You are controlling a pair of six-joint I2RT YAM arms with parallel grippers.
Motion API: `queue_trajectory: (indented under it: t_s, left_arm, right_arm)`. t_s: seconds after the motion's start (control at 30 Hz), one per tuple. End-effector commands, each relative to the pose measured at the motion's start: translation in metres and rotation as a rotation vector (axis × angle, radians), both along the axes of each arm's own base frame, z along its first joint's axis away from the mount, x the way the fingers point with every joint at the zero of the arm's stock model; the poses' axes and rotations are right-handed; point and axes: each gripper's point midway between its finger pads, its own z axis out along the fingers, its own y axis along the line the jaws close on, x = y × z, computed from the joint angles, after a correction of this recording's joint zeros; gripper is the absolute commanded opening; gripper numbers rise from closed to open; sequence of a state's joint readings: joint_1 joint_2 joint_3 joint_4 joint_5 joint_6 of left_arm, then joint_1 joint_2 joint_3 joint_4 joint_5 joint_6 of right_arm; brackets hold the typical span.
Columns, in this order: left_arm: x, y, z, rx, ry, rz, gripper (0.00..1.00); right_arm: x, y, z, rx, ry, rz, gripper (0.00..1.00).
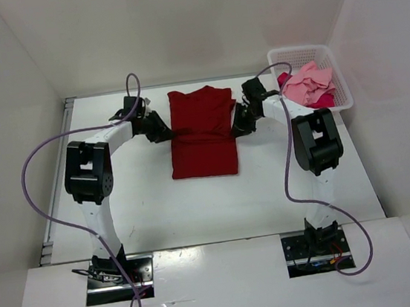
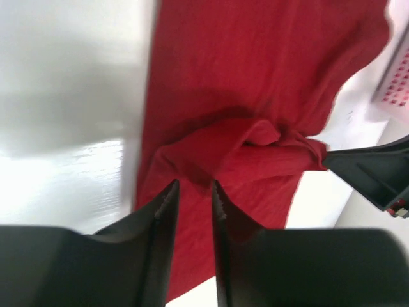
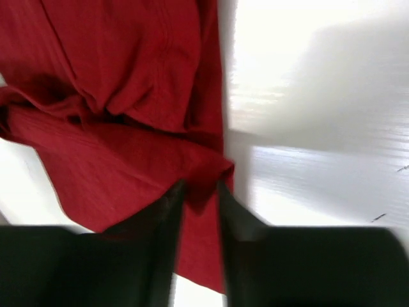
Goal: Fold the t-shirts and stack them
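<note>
Crimson-pink shirt [image 1: 325, 100] mostly hidden under light pink shirt [image 1: 307, 85] in basket [image 1: 343, 85]

the dark red t-shirt [image 3: 115, 96] is seen bunched in soft folds, with bare white table [image 3: 319, 141] beside it. the right gripper [image 3: 200, 187] is narrowly parted, a folded cloth edge lying at its fingertips.

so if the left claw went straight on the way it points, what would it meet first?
The dark red cloth t-shirt: its bunched fold lies right ahead of the left claw, with nothing between. Depth is unclear, but it looks close.
</note>
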State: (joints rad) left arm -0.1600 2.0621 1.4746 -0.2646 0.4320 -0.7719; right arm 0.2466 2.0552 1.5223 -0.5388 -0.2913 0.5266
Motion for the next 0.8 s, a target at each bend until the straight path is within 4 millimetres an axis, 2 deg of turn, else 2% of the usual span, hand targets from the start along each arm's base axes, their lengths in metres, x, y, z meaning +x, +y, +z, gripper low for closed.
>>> queue_trajectory:
  t_s: [0.0, 0.07, 0.1, 0.13, 0.17, 0.2, 0.23, 0.27, 0.3, 0.33, 0.37, 0.4, 0.43, 0.53, 0.57, 0.6, 0.67, 0.7, 0.77]
  left_arm:
    - [0.030, -0.004, 0.054, -0.050, -0.177, 0.014, 0.35]
    - [0.026, -0.001, 0.065, -0.040, -0.201, 0.028, 0.39]
    - [0.023, 0.001, 0.087, -0.041, -0.249, 0.034, 0.39]
    - [0.019, 0.003, 0.093, -0.044, -0.266, 0.047, 0.39]
    - [0.008, -0.003, 0.113, -0.060, -0.302, 0.040, 0.39]
    - [-0.007, -0.005, 0.100, -0.050, -0.277, 0.034, 0.38]
    - [-0.019, -0.011, 0.097, -0.051, -0.267, 0.018, 0.37]
    - [-0.035, -0.025, 0.104, -0.060, -0.285, -0.019, 0.37]
    - [-0.056, -0.030, 0.079, -0.057, -0.221, -0.030, 0.35]
    - [-0.067, -0.036, 0.071, -0.060, -0.201, -0.044, 0.34]
    - [-0.079, -0.050, 0.062, -0.067, -0.183, -0.074, 0.34]
    - [-0.089, -0.054, 0.052, -0.062, -0.157, -0.089, 0.34]
    - [-0.099, -0.056, 0.034, -0.058, -0.120, -0.093, 0.34]
    - [-0.111, -0.059, 0.004, -0.038, -0.061, -0.096, 0.34]
    - [-0.115, -0.056, -0.005, -0.023, -0.040, -0.090, 0.34]
    - [-0.117, -0.055, -0.009, -0.020, -0.031, -0.090, 0.34]
    - [-0.124, -0.050, -0.023, 0.001, 0.001, -0.081, 0.34]
    - [-0.133, -0.045, -0.034, 0.021, 0.028, -0.072, 0.34]
    - [-0.140, -0.038, -0.039, 0.043, 0.034, -0.057, 0.37]
  right_arm:
    - [0.031, 0.000, 0.041, 0.010, -0.153, 0.004, 0.40]
    - [0.029, -0.001, 0.063, 0.020, -0.193, 0.004, 0.48]
    - [0.026, -0.001, 0.069, 0.023, -0.205, 0.004, 0.53]
    - [0.018, -0.003, 0.069, 0.021, -0.198, 0.004, 0.53]
    - [0.013, -0.005, 0.084, 0.028, -0.226, 0.003, 0.54]
    - [0.004, -0.006, 0.079, 0.030, -0.210, -0.005, 0.46]
    - [-0.005, 0.005, 0.080, 0.033, -0.209, 0.024, 0.34]
    - [-0.012, 0.013, 0.081, 0.035, -0.209, 0.044, 0.24]
    - [-0.018, 0.020, 0.076, 0.025, -0.201, 0.060, 0.07]
    - [-0.023, 0.030, 0.076, 0.018, -0.204, 0.081, 0.02]
    - [-0.033, 0.052, 0.065, 0.018, -0.186, 0.134, 0.00]
    - [-0.035, 0.064, 0.062, 0.019, -0.183, 0.159, 0.00]
    - [-0.041, 0.081, 0.058, 0.020, -0.177, 0.199, 0.00]
    - [-0.038, 0.108, 0.044, 0.022, -0.170, 0.245, 0.00]
    - [-0.035, 0.121, 0.048, 0.032, -0.191, 0.264, 0.00]
    - [-0.034, 0.127, 0.036, 0.025, -0.170, 0.274, 0.00]
    - [-0.027, 0.135, 0.032, 0.013, -0.182, 0.277, 0.00]
    - [-0.028, 0.141, 0.020, 0.005, -0.162, 0.288, 0.00]
    - [-0.022, 0.141, 0.015, -0.011, -0.164, 0.267, 0.00]
